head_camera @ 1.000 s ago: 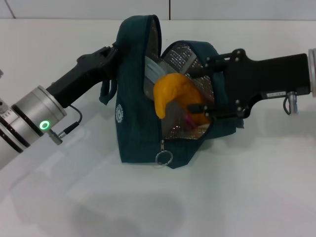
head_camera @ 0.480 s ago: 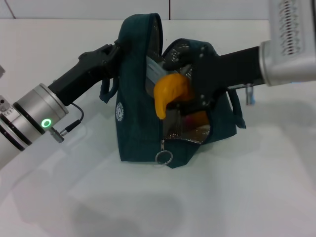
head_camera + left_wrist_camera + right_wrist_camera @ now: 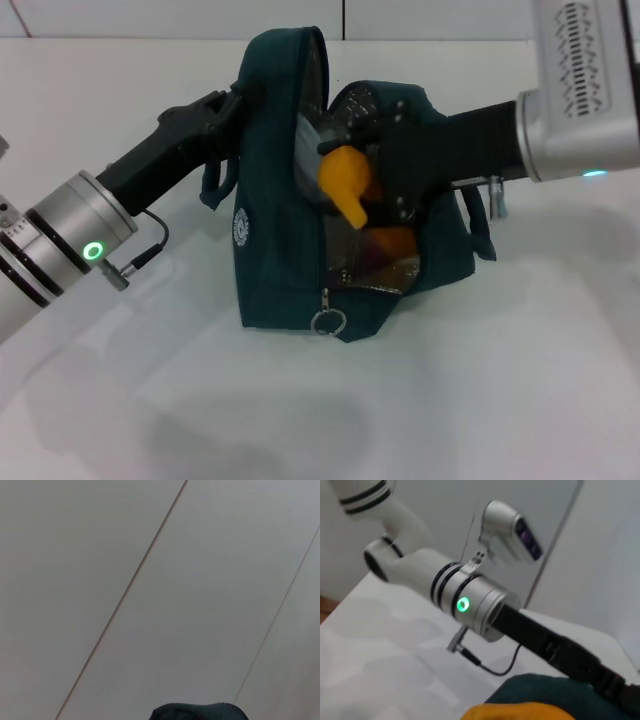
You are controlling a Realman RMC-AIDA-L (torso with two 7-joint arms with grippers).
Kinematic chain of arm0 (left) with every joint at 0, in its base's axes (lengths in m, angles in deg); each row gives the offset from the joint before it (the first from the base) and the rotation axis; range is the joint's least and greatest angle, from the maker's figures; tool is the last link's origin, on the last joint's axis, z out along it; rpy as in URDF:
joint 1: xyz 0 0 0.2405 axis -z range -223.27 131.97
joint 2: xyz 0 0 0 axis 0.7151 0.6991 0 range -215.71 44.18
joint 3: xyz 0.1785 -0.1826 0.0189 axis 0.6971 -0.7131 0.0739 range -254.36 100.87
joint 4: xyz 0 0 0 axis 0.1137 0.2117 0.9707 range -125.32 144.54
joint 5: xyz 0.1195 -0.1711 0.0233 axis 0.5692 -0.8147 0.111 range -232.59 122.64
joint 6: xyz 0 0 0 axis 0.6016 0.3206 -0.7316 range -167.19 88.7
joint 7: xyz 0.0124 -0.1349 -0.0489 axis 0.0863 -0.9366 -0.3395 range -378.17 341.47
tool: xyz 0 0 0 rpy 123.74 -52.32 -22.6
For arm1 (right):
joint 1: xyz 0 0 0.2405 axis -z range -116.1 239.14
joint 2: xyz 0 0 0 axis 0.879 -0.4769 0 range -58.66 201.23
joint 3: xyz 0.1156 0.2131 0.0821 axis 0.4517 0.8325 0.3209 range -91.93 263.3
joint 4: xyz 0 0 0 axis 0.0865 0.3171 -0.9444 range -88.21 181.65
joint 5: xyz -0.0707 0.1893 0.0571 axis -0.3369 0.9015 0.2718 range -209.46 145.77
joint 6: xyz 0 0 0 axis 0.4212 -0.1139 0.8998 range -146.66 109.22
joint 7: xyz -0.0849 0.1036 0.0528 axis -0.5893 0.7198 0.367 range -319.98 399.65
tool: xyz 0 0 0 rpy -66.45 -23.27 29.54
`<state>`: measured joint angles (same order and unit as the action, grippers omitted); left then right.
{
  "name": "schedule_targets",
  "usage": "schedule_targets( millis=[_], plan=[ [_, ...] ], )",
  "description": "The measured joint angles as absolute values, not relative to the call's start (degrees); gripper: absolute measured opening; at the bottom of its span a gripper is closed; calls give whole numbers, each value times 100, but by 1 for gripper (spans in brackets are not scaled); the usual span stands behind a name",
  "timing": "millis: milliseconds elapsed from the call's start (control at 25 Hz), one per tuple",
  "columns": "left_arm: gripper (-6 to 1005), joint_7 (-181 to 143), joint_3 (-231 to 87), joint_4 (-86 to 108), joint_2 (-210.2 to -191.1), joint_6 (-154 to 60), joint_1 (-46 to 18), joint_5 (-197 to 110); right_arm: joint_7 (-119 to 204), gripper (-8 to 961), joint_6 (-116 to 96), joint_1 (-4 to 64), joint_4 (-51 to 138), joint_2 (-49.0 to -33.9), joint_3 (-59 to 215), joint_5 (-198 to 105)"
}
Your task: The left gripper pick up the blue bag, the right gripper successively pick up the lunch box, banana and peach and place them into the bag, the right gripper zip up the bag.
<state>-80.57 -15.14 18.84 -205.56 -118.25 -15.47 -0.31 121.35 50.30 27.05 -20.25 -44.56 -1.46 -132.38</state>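
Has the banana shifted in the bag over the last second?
Yes. The banana now sits higher and nearer the blue bag top edge, farther above the zip pull, with the right gripper against it.

The dark teal-blue fabric lunch bag (image 3: 285, 240) stands upright on the white tabletop (image 3: 480, 380), unzipped, silver lining showing, ring zip pull hanging low in front. A curved yellow-orange banana (image 3: 347, 180) pokes out the opening, with a bit of pink peach (image 3: 372, 246) tucked below it.
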Motion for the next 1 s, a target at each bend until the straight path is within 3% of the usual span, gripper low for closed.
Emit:
schedule_targets(
  millis=[360, 600, 720, 880, 1000],
  plan=[
    [35, -8057, -1514, 1884, -20549, -11826, -1561, -30, 12112, 505, 5015, 3085, -1974, -4443, 541, -12126],
    [35, -8058, -1503, 1883, -20547, -11836, -1560, -22, 12334, 504, 5095, 2988, -1005, -4409, 1140, -10737],
    [35, -8057, -1496, 1884, -20546, -11842, -1559, -8, 12961, 501, 5473, 2651, -306, -4270, 1530, -10418],
    [35, -8057, -1480, 1884, -20548, -11853, -1559, 12, 14293, 501, 6002, 1956, 884, -3816, 1804, -10417],
    [35, -8041, -1479, 1884, -20552, -11858, -1559, 14, 14655, 501, 6054, 1777, 1257, -3716, 1811, -10409]
  ],
)
